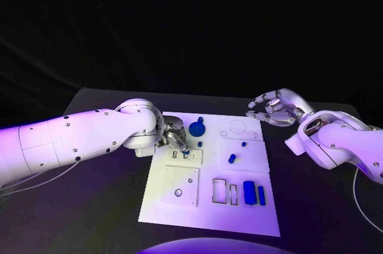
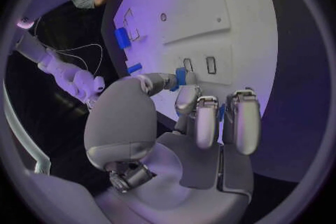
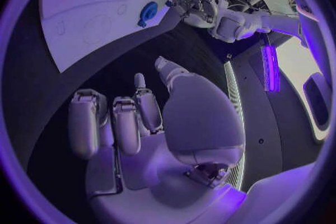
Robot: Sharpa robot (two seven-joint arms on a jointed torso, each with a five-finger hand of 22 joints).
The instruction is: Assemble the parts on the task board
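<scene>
White task board (image 1: 180,210) sat mid black table (image 1: 104,210). Left hand (image 1: 174,135) was over the board's upper left, pinching a small blue part (image 2: 181,76) between thumb and a finger, just above two small rectangular slots (image 2: 199,64). Right hand (image 1: 275,110) hovered off the board's upper right corner, fingers curled loosely and apart, holding nothing. Blue round part (image 1: 196,129) lay just beside the left hand; two blue bars (image 1: 254,193) lay side by side lower right; small blue peg (image 1: 232,159) stood mid board.
</scene>
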